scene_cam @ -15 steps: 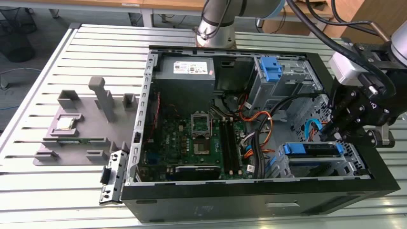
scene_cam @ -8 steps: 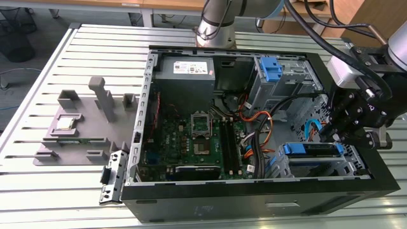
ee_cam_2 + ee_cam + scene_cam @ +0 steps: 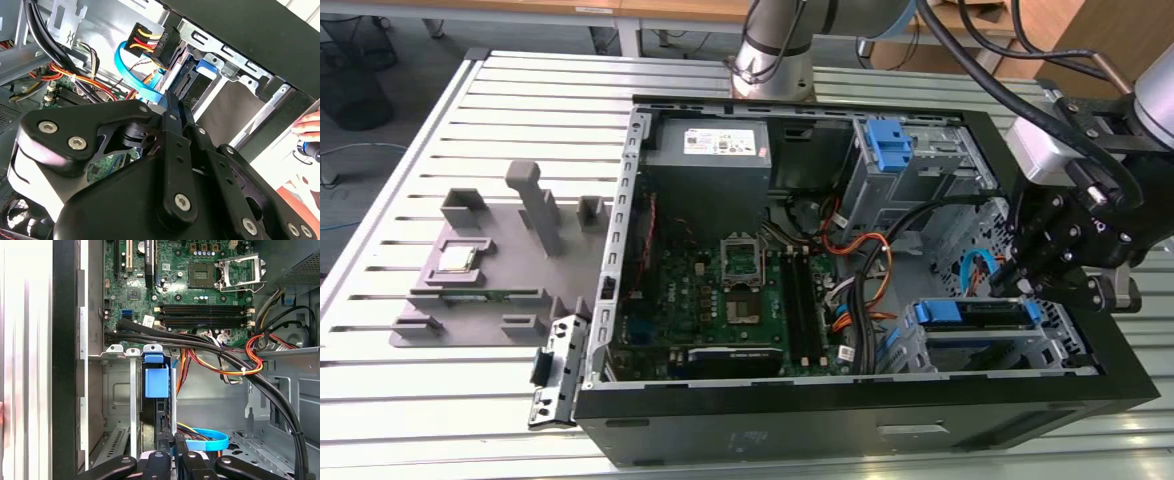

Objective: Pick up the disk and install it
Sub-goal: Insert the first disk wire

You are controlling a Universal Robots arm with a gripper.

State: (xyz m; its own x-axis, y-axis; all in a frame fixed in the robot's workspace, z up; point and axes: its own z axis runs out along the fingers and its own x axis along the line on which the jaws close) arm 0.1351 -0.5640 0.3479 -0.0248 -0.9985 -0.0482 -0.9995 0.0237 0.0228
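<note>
Find the disk on edge in the near drive cage, at the exterior view's right. Note the fingers of the gripper pressed together at its connector end. Treat as dense, stiff and shock-shy; hold by the blue carrier rails. Read the long axis toward the motherboard, further left.

From above, my exterior view looks steeply down into the open black metal computer case; both wrist views peer close inside, sharing the green circuit board.
</note>
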